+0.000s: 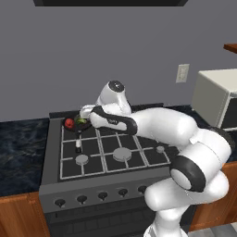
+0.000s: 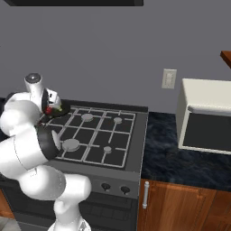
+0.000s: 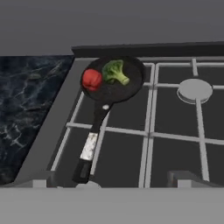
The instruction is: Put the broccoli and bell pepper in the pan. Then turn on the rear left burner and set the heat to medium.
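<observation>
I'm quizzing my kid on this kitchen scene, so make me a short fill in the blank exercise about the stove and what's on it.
1. The broccoli and the bell pepper both lie inside the ____.
2. The bell pepper's colour is ____.
3. The pan sits at the rear ____ corner of the stove.
4. The gripper's jaws are ____.

Missing words: pan; red; left; open

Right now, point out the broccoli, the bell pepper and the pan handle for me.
broccoli [image 3: 115,72], hand view, on the green floret top.
bell pepper [image 3: 92,79], hand view, on the middle of its red body.
pan [image 3: 89,145], hand view, on the handle's whitish section.
</observation>
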Controlling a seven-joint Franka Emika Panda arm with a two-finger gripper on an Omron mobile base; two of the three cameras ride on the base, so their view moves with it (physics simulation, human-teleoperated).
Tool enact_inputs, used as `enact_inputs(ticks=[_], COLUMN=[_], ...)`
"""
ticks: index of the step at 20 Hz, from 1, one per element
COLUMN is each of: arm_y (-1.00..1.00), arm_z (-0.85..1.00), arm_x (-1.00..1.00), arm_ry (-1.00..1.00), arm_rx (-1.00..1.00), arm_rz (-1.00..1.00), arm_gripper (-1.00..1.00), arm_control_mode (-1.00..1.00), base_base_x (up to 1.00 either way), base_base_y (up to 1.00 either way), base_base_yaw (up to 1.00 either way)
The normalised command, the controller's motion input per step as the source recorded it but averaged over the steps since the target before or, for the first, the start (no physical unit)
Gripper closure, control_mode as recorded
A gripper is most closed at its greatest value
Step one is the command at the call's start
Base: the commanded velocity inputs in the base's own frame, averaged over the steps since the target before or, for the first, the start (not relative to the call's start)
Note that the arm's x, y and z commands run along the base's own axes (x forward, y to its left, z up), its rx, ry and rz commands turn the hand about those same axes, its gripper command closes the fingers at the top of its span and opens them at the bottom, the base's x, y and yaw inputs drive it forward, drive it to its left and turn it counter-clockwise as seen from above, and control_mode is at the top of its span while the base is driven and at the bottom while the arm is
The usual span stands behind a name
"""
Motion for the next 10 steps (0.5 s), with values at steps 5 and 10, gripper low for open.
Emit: enact_inputs(ticks=[5,10], arm_y=[-0.14,0.00], arm_z=[0.12,0.04], arm_x=[-0.72,-0.86], arm_ry=[0.00,-0.02], arm_rx=[0.04,0.00], arm_rz=[0.24,0.10], arm_gripper=[-1.00,-1.00], arm_control_mode=[-1.00,-1.00], base_base_x=[0.00,0.00], base_base_y=[0.00,0.00], base_base_yaw=[0.00,0.00])
